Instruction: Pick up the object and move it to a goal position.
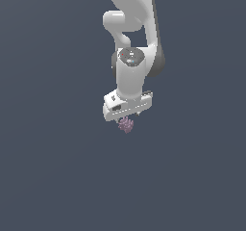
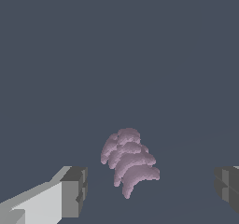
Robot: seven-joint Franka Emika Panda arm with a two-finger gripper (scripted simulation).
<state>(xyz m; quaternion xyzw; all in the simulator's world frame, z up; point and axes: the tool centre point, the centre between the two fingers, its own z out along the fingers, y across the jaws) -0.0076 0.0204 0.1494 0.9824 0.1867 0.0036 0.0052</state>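
One white Panda arm (image 1: pixel 130 57) points its gripper (image 1: pixel 127 120) straight down over the plain grey surface (image 1: pixel 53 167), its two fingers (image 2: pixel 72 192) spread wide apart around the single mauve spiky lump (image 2: pixel 128 161) (lying between them, touching neither).

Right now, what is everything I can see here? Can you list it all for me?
lump: one, mauve-purple, spiky and clustered, on the floor just under the gripper, between its two fingers with a gap on each side.
floor: one, plain dark blue-grey, fills the whole background.
arm: one, white with dark joints, comes down from the top of the exterior view.
gripper: one, white body with grey fingers, open, straddling the lump without touching it.
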